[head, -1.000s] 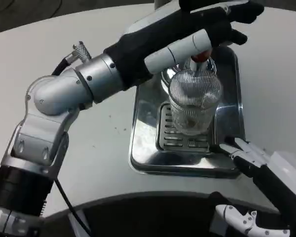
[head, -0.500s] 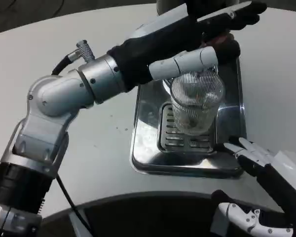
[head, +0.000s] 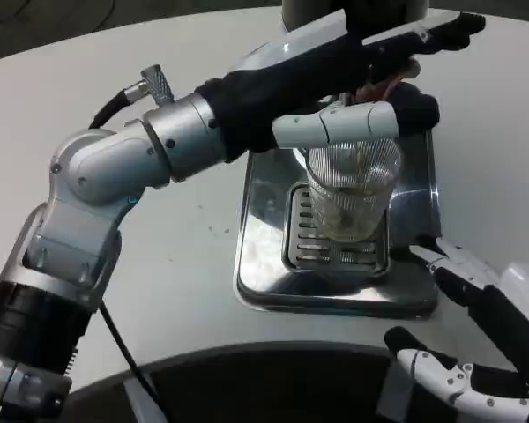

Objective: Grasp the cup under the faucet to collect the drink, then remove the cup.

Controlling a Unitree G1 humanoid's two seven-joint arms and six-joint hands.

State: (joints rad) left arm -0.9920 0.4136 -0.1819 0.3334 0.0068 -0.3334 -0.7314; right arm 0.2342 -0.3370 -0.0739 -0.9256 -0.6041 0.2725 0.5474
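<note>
A clear ribbed cup [head: 351,189] stands upright on the grate of a shiny metal drip tray [head: 263,256], under the faucet. My left hand [head: 353,66] reaches across above the cup's rim, its thumb lying just over the rim and its fingers stretched out higher. A reddish faucet handle [head: 386,85] shows between thumb and fingers, and the hand seems to press it. A faint amber tint shows low in the cup. My right hand [head: 476,291] is open at the tray's front right corner, apart from the cup.
My left forearm [head: 141,159] crosses the table from the left and hides the faucet body. The dispenser's dark base [head: 313,11] stands at the back. The white table's curved front edge [head: 247,352] runs below the tray.
My left hand has slid a little right and down over the cup. The right hand has drifted slightly right and up. An amber tint now shows in the cup.
</note>
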